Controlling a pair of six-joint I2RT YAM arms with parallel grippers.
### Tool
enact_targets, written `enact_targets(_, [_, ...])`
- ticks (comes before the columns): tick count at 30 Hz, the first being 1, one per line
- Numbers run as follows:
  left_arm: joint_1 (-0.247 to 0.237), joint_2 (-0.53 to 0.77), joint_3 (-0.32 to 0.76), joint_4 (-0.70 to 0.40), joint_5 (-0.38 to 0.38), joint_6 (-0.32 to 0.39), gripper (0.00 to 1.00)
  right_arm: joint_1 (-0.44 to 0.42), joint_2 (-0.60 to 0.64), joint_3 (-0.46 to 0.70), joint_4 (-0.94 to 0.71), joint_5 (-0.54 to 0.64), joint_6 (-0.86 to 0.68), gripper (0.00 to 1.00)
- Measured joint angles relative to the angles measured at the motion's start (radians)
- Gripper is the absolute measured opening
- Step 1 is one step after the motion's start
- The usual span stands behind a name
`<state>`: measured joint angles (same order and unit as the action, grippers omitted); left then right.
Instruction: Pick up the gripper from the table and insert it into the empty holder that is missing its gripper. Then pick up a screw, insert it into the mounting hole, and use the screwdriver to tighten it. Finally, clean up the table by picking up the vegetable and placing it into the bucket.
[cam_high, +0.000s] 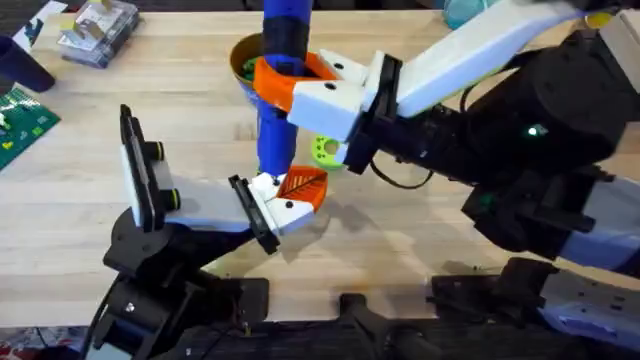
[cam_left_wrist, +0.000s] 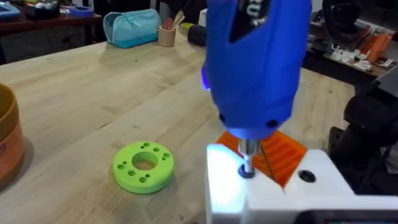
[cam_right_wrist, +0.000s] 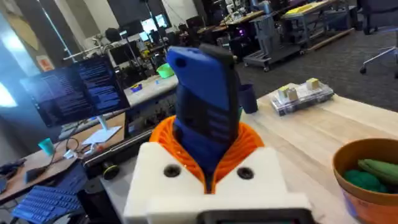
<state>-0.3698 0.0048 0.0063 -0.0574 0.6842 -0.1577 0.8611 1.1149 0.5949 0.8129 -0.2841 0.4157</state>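
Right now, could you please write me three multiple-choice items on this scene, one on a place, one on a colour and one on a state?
1. Where is the thin metal tip of the blue pen-shaped screwdriver?
A. on the white blocky holder
B. in the orange bucket
C. on the lime-green ring

2. What colour is the ring with holes?
A. blue
B. lime green
C. white

3. What does the right gripper hold?
A. nothing
B. the ring
C. the screwdriver

Answers: 1 A, the tip meets the holder's top. 2 B, seen on the table. 3 C, its orange pads clamp the barrel.
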Motion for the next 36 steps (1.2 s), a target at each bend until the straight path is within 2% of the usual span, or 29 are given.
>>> enact_targets(36, [0.000,0.001,0.000,0.000,0.000,0.000,0.016,-0.015,-0.003,0.005,-0.042,0.013,0.011,0.024])
